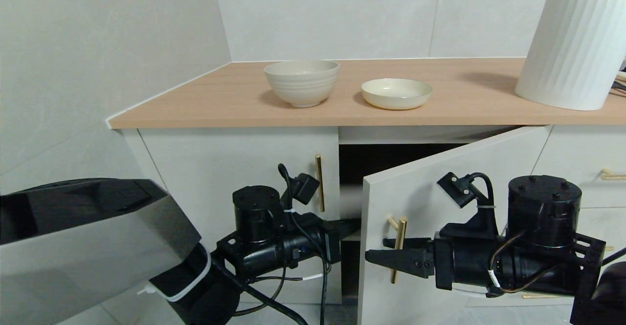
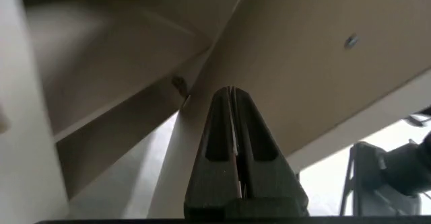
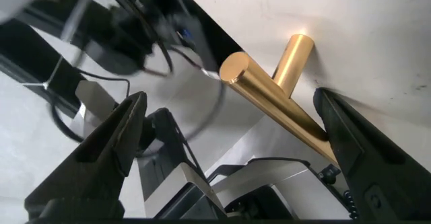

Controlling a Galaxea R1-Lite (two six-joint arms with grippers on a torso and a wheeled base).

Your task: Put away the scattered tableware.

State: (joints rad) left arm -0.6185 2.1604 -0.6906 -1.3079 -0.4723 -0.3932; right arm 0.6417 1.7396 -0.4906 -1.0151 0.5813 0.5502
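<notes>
A deep cream bowl (image 1: 301,81) and a shallow cream dish (image 1: 396,93) stand side by side on the wooden counter (image 1: 205,105). Below them, the right cabinet door (image 1: 440,178) is ajar. Its gold handle (image 1: 398,247) lies between the fingers of my right gripper (image 1: 384,250), which is open. In the right wrist view the handle (image 3: 269,96) runs across the wide gap of the right gripper (image 3: 229,99), its lower part against the right-hand finger. My left gripper (image 1: 353,225) is shut, and its tip is in the dark gap at the door's free edge. The left gripper (image 2: 230,99) points along the door's inner face (image 2: 323,69).
A tall white ribbed container (image 1: 572,46) stands on the counter's right end. The left cabinet door (image 1: 234,163) is closed and has a gold handle (image 1: 319,183). Drawer fronts with a gold handle (image 1: 611,173) lie to the right. A tiled wall closes the left side.
</notes>
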